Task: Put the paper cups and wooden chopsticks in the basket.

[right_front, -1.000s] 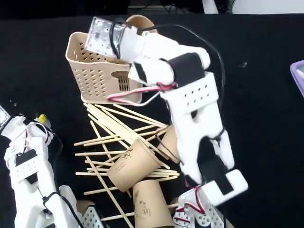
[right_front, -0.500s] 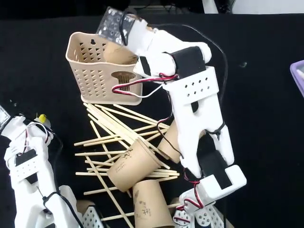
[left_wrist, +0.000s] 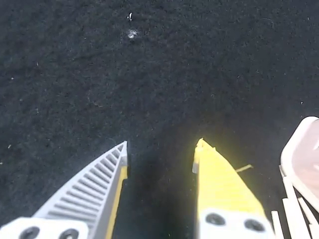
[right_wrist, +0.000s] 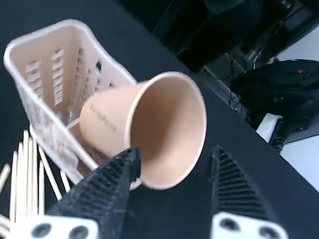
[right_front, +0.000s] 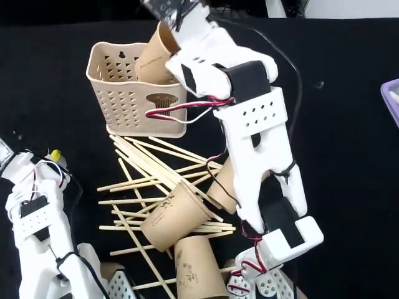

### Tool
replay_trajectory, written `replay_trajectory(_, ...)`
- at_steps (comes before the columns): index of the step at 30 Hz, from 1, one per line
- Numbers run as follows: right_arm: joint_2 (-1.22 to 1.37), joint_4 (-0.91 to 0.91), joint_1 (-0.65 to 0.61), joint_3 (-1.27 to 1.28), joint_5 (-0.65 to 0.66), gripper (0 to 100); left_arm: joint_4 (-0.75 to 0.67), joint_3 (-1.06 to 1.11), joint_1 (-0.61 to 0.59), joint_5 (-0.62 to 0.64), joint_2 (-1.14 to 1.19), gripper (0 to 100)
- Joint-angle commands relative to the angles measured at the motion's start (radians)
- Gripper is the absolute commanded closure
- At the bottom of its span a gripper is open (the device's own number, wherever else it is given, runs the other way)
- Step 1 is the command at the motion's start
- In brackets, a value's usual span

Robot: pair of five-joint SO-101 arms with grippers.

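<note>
My left gripper (left_wrist: pixel 159 152) idles nearest, jaws apart over bare table (left_wrist: pixel 149 59). Three loose cups (right_front: pixel 174 215) lie among a dozen-odd chopsticks (right_front: pixel 156 168) (too crossed to count exactly). Farther, my right gripper (right_wrist: pixel 174 151), jaws apart, flanks one tilted paper cup (right_wrist: pixel 164 119), base inside the basket (right_wrist: pixel 50 79). I'd back straight off without nudging it.

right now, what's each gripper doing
Left gripper: open, holding nothing.
Right gripper: open, paper cup leaning in the basket just ahead of its jaws.
</note>
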Motion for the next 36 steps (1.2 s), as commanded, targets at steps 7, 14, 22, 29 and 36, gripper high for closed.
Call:
replay_trajectory(7, 0.01, -0.181, 0.012, 0.058, -0.132, 77.3, -0.017, -0.004, 0.018, 0.002, -0.011, 78)
replay_trajectory(14, 0.007, -0.19, -0.063, 0.096, -0.132, 77.3, -0.017, -0.004, 0.019, 0.002, -0.011, 78)
replay_trajectory(22, 0.016, -0.193, -0.146, 0.07, -0.124, 77.3, -0.017, -0.004, 0.016, 0.002, -0.012, 78)
replay_trajectory(29, -0.05, -0.133, -0.106, 0.005, -0.124, 77.3, -0.017, -0.004, 0.016, 0.002, -0.012, 78)
replay_trajectory(36, -0.219, 0.189, -0.051, -0.038, -0.123, 77.0, -0.017, -0.004, 0.019, 0.002, -0.012, 78)
